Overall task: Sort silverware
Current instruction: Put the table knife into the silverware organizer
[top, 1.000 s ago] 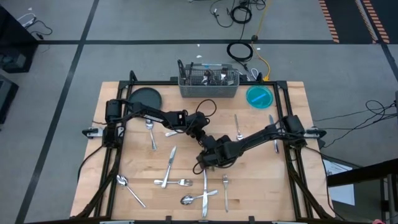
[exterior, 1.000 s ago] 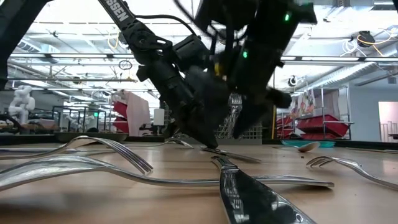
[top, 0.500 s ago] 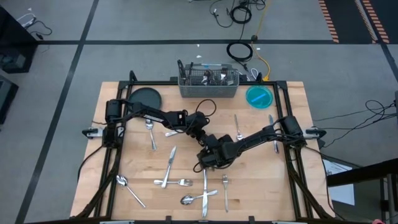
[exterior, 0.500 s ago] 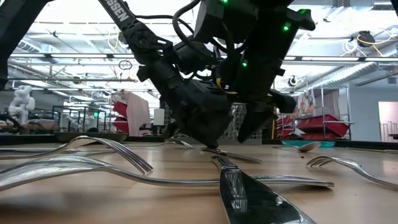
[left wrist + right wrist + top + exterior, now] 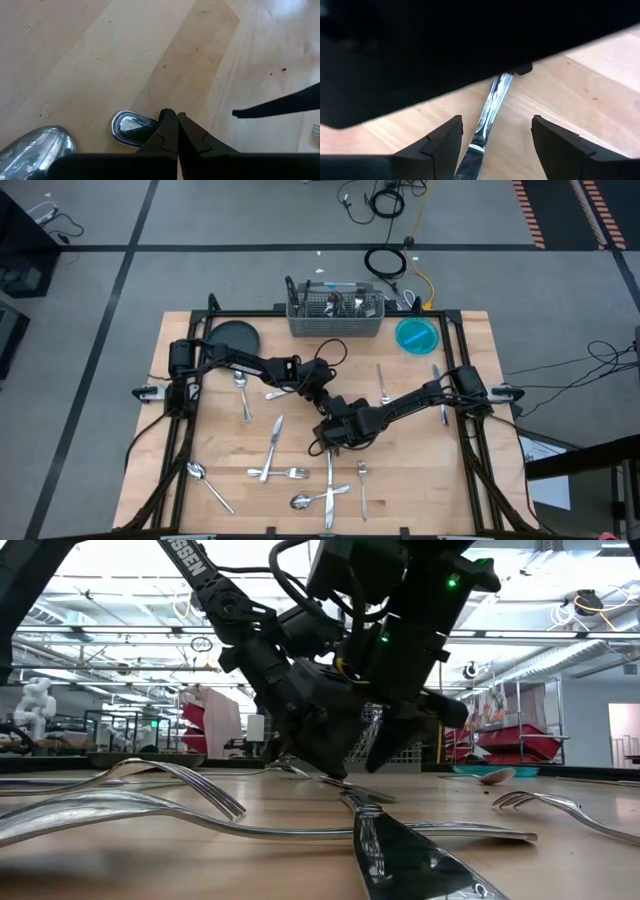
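Right gripper (image 5: pixel 492 145) fingers apart, straddling slim shiny silver table knife (image 5: pixel 487 117) on wooden table (image 5: pixel 220 440) centre, below grey wire-mesh caddy (image 5: pixel 336 315); knife's long axis runs between fingers. Left gripper (image 5: pixel 176 131) closed, adjacent.

The two arms crowd the table (image 5: pixel 200 340) centre, the left gripper (image 5: pixel 318 402) pressed against the right gripper (image 5: pixel 328 442), cutlery (image 5: pixel 300 475) clutters six o'clock, while bare wood lies open at three o'clock.
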`<action>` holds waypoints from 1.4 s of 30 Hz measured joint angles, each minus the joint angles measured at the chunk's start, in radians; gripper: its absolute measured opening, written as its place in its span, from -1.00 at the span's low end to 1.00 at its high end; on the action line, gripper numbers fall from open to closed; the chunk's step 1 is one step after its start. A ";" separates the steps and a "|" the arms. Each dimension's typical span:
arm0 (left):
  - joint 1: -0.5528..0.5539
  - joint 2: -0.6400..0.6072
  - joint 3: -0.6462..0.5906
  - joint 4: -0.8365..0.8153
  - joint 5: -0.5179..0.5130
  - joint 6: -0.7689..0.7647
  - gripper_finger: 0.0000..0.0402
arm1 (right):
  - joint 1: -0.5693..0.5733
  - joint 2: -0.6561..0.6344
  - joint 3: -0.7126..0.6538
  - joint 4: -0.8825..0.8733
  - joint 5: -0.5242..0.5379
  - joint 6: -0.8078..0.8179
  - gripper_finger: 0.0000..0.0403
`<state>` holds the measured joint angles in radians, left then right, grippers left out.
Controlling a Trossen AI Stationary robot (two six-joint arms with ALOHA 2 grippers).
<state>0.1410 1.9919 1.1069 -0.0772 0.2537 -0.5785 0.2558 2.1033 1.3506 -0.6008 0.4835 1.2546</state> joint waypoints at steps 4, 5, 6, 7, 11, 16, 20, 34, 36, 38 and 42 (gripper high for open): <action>0.000 0.000 0.000 0.002 0.002 -0.001 -1.00 | 0.000 0.000 -0.001 0.035 -0.001 0.014 0.11; 0.000 0.000 0.000 0.002 0.004 0.000 -1.00 | 0.000 0.001 -0.002 0.050 -0.002 0.003 0.12; 0.000 0.000 0.000 0.003 0.004 0.003 -1.00 | 0.001 0.001 -0.002 0.063 -0.002 -0.001 0.13; 0.000 0.000 0.000 0.003 0.006 0.009 -1.00 | 0.002 0.002 -0.002 0.074 -0.002 -0.003 0.14; 0.000 0.000 0.001 -0.001 0.009 0.010 -1.00 | 0.002 0.006 0.000 0.066 -0.003 -0.007 0.14; -0.001 0.000 0.002 -0.002 0.011 0.024 -1.00 | -0.003 0.022 0.001 0.077 -0.007 -0.023 0.03; -0.001 0.000 0.002 -0.007 0.029 0.075 -1.00 | -0.002 0.036 0.003 0.089 -0.002 -0.051 -0.05; -0.002 -0.007 0.012 -0.071 0.114 0.266 -1.00 | 0.025 0.038 0.001 0.157 -0.030 -0.092 -0.11; -0.001 -0.015 0.014 -0.106 0.115 0.278 -1.00 | 0.033 0.039 0.001 0.181 -0.038 -0.095 -0.10; 0.004 -0.017 0.016 -0.131 0.110 0.304 -1.00 | 0.051 0.038 0.000 0.212 -0.037 -0.102 -0.07; 0.030 -0.020 0.015 -0.159 0.140 0.310 -1.00 | 0.108 0.032 -0.007 0.265 0.024 -0.112 -0.04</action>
<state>0.1710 1.9720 1.1221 -0.2361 0.3934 -0.2681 0.3641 2.1348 1.3439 -0.3353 0.5077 1.1424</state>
